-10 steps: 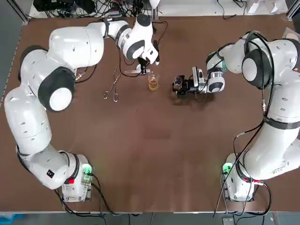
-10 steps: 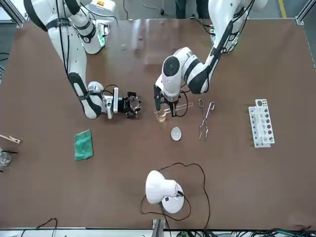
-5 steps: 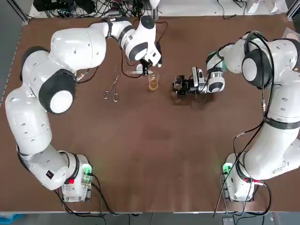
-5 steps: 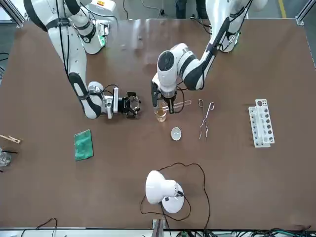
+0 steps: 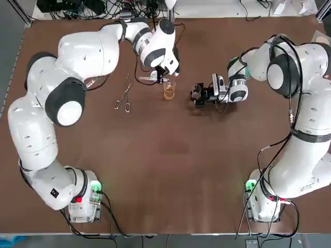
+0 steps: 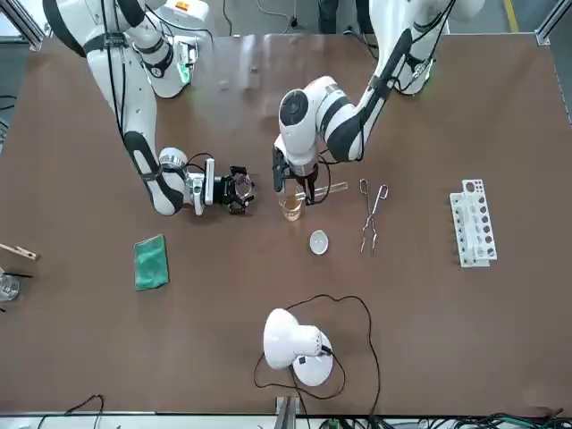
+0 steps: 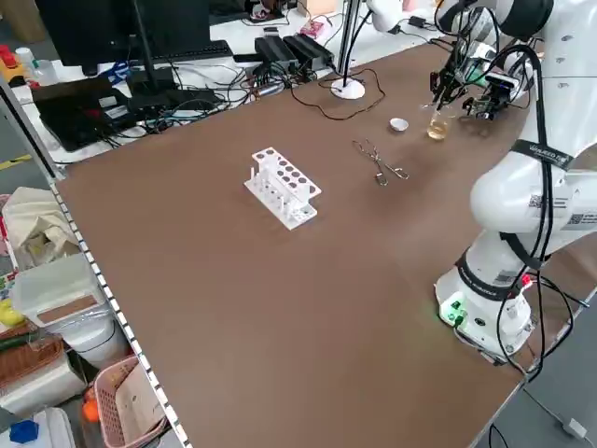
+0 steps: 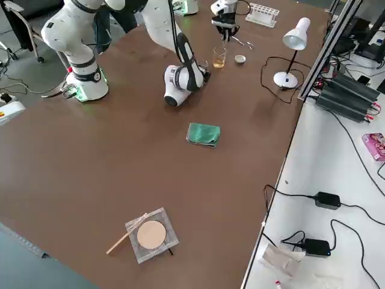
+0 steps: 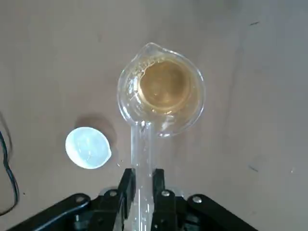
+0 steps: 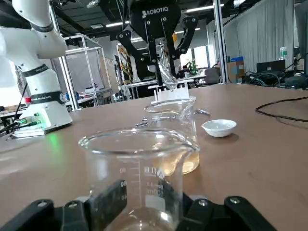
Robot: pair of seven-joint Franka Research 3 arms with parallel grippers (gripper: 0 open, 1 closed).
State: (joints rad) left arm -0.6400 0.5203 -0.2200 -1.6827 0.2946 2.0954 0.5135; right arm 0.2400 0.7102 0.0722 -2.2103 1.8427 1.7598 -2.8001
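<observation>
- Pinching a glass test tube [image 9: 143, 154] between its two fingers, the left gripper [image 5: 160, 77] hangs just over the far side of a small beaker of amber liquid [image 5: 169, 92]. The beaker stands at the far middle of the table [image 5: 170, 170].
- The tube's long axis runs roughly left to right across the table and is tilted. One end dips to the beaker's rim, and the other juts out to the left past the fingers.
- The left wrist view shows the low end meeting the rim on the side away from the spout, while the top view gives only a pale streak beside the wrist. The right wrist view shows the slant from the side.
- The right gripper [image 5: 196, 94] lies low on the table just right of the amber beaker. Its fingers are clamped round an empty beaker [image 10: 137, 178] that stands upright, and the two beakers are near each other but apart.
- A small white dish [image 6: 318, 241] sits just beyond the amber beaker. The front view shows it, and in the top view the left wrist covers it.
- Metal tongs [image 5: 124, 95] lie to the left, with a white tube rack [image 6: 472, 223] farther left.
- A desk lamp [image 6: 295, 344] stands at the far edge, and a green cloth [image 6: 151, 262] lies far right.
</observation>
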